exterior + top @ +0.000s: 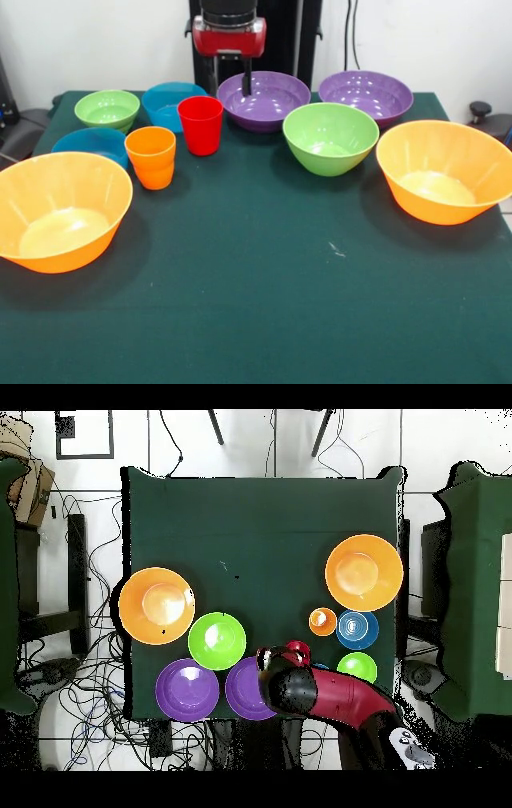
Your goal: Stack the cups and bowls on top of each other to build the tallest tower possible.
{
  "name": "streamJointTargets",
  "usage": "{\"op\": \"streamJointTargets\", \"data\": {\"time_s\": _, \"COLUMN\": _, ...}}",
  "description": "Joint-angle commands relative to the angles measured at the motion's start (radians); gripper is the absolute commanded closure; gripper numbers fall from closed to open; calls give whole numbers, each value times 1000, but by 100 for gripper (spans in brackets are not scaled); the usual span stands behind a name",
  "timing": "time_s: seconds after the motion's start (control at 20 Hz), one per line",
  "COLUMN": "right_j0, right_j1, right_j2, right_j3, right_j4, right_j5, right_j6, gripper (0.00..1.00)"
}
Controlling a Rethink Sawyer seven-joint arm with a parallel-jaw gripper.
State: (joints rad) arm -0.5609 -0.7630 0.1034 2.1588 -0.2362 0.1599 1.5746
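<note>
Nowhere had a tower been started: every cup and bowl sat apart on the green tabletop. Seen from the front, the red cup stood upright near the far middle, with the orange cup just beside it, nearer the camera and to its left. Behind them lay a blue bowl and a small green bowl, and a second blue bowl sat partly hidden behind the large orange bowl at the near left. The medium green bowl rested right of centre, with the other large orange bowl well to its right. Two purple bowls stood along the far edge, one behind the red cup and the green bowl, the other further right. The claw hung from the red arm over the first purple bowl, its dark tip reaching down inside the rim; whether it was released or clenched could not be told, and it carried nothing that showed. From overhead, the arm stretched from the bottom edge across that same purple bowl.
</note>
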Motion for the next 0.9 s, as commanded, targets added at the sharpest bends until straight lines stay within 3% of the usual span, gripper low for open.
{"op": "streamJointTargets", "data": {"time_s": 0.05, "right_j0": 6, "right_j1": 118, "right_j2": 65, "right_j3": -87, "right_j4": -76, "right_j5": -110, "right_j6": 82, "gripper": 0}}
{"op": "streamJointTargets", "data": {"time_s": 0.15, "right_j0": -5, "right_j1": 159, "right_j2": 64, "right_j3": -98, "right_j4": -90, "right_j5": -136, "right_j6": 81, "gripper": 0}}
{"op": "streamJointTargets", "data": {"time_s": 0.4, "right_j0": -21, "right_j1": 161, "right_j2": 78, "right_j3": -104, "right_j4": -93, "right_j5": -120, "right_j6": 76, "gripper": 0}}
{"op": "streamJointTargets", "data": {"time_s": 0.75, "right_j0": -29, "right_j1": 158, "right_j2": 78, "right_j3": -101, "right_j4": -103, "right_j5": -116, "right_j6": 76, "gripper": 0}}
{"op": "streamJointTargets", "data": {"time_s": 0.9, "right_j0": -31, "right_j1": 123, "right_j2": 78, "right_j3": -84, "right_j4": -98, "right_j5": -93, "right_j6": 77, "gripper": 0}}
